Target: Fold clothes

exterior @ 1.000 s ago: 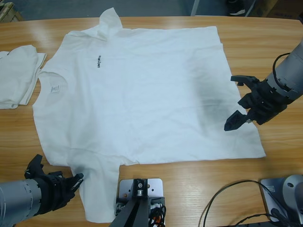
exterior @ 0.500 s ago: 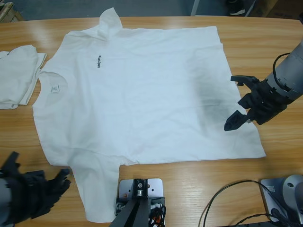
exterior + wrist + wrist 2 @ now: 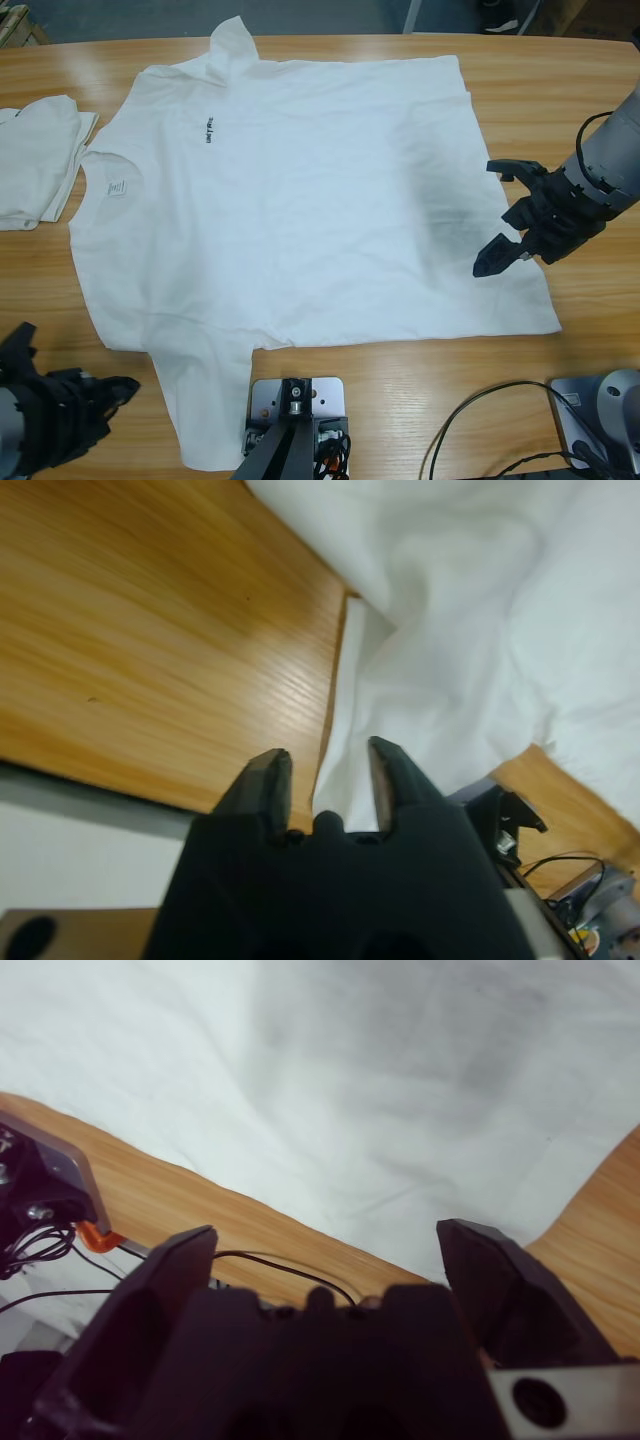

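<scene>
Folded shirt (image 3: 35, 160) cut at frame edge

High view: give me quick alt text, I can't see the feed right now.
A white T-shirt with small black chest lettering lies spread flat on the wooden table. The right gripper hangs open over its hem, the left gripper sits off its lower sleeve, and another folded white shirt lies beside the collar.

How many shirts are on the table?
2. A big white shirt with black lettering lies spread flat across the middle, and a folded white shirt sits at the left edge, partly cut off, so more might be hidden there.
</scene>
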Controlling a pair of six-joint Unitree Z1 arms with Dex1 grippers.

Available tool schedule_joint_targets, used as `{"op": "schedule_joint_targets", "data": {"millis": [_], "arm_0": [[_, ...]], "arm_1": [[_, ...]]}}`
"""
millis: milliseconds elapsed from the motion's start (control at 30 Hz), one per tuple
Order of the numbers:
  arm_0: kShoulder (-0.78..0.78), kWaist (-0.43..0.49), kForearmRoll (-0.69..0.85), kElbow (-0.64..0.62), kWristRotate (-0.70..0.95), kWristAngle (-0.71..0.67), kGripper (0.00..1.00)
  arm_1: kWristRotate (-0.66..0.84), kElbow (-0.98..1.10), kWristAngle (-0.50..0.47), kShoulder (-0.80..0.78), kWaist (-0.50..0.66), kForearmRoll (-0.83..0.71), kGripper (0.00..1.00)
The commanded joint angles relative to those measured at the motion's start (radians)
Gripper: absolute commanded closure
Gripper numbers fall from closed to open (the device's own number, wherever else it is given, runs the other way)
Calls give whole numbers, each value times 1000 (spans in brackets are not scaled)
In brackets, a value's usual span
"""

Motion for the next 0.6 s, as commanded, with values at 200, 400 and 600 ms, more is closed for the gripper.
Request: {"op": "schedule_joint_targets", "data": {"millis": [200,400,600], "arm_0": [[132,-71,-329,192,-23,29,334],[45,-71,-266,208,-37,29,335],[27,-61,-226,207,-53,25,343]], "arm_1": [[-13,6,13,51,13,-8,96],[-19,1,13,66,13,-8,96],[-19,-1,13,71,13,-8,96]]}}
